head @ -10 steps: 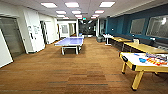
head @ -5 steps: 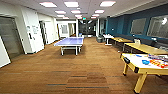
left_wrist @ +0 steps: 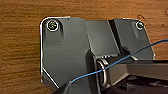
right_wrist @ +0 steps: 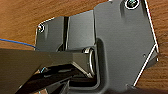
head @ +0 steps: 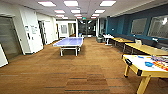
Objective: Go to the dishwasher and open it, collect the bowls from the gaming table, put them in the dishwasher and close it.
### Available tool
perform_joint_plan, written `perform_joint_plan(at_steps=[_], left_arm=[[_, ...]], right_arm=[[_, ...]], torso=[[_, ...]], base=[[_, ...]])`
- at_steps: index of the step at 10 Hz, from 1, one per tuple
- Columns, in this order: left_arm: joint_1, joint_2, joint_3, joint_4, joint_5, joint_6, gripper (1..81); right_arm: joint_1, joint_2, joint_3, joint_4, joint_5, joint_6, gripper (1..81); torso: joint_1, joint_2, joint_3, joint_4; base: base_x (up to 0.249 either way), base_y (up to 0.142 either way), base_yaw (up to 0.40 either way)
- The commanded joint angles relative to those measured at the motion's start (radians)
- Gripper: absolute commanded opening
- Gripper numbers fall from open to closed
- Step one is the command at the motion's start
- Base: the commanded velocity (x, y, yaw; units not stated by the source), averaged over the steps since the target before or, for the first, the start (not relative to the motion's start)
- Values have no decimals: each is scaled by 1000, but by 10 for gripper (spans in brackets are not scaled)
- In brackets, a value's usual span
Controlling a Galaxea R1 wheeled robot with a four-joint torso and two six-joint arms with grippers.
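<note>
Bowls (head: pixel 149 64) — blue spot on white-topped, yellow-edged gaming table (head: pixel 136 65), lower right of head frame; too blurred to count. Colourful clutter just beside them on same surface. Blue ping-pong table (head: pixel 69 42) mid-frame, yellow tables (head: pixel 147 48) along right wall. Dishwasher — can't make it out. Wood floor (head: pixel 75 75) under both wrist cameras. Hand state, left and right: cannot tell. Judgement: driving step; steer smooth, hold arms tucked, give table corner (head: pixel 125 60) wide berth.
</note>
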Motion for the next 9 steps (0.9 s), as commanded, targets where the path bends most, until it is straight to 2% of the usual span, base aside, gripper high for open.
perform_joint_plan(at_steps=[1, 9], left_arm=[[-54, -8, 3, -3, 47, 8, 811], [-54, -10, 3, -3, 47, 8, 811]], right_arm=[[45, 3, 8, -13, -39, -1, 811], [50, 2, 8, -15, -39, -1, 811]], torso=[[0, 0, 0, 0], [0, 0, 0, 0]], base=[[177, 0, 0], [181, 0, 0]])
